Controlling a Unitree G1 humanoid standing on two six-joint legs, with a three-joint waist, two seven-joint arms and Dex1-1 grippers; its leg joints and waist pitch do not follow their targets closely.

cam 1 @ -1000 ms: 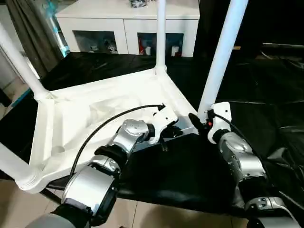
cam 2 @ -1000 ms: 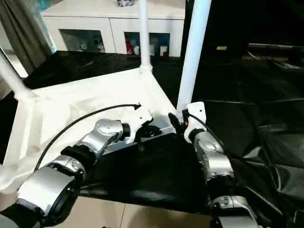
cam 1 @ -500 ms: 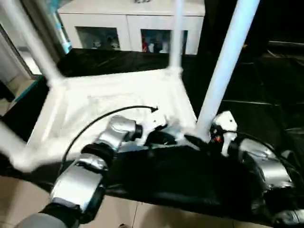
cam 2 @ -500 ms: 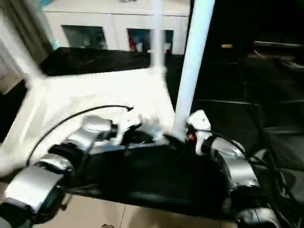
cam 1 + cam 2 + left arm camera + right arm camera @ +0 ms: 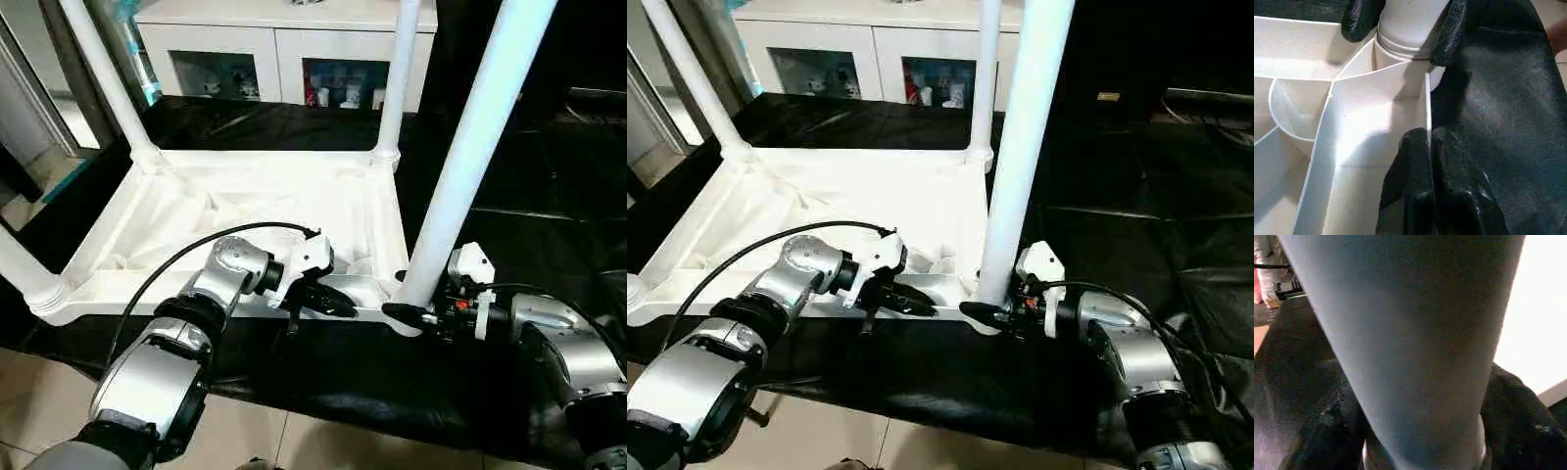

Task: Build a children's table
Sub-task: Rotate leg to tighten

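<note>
Currently children's table (image 5: 245,196) is lying upside down on the black table (image 5: 549,186). Right gripper (image 5: 985,315) jaws are straddling the near leg (image 5: 470,147) base; left gripper (image 5: 338,304) jaws are closed on the rim, pinching its thin wall.

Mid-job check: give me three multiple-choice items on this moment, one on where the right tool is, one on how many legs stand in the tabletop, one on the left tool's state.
1. Where is the right tool?
A. On the cabinet
B. Around the base of the near-right leg
C. On the floor

2. How many white legs stand in the upturned tabletop?
A. One
B. Two
C. Four

3. The left tool is:
A. Shut, at the tabletop's near rim
B. Wide open in the air
C. Gripping a leg

Key: 1 B, its black fingers flank that leg's foot at the socket. 2 C, a leg rises from each corner. 3 A, the left wrist view shows its fingers closed on the rim.
</note>
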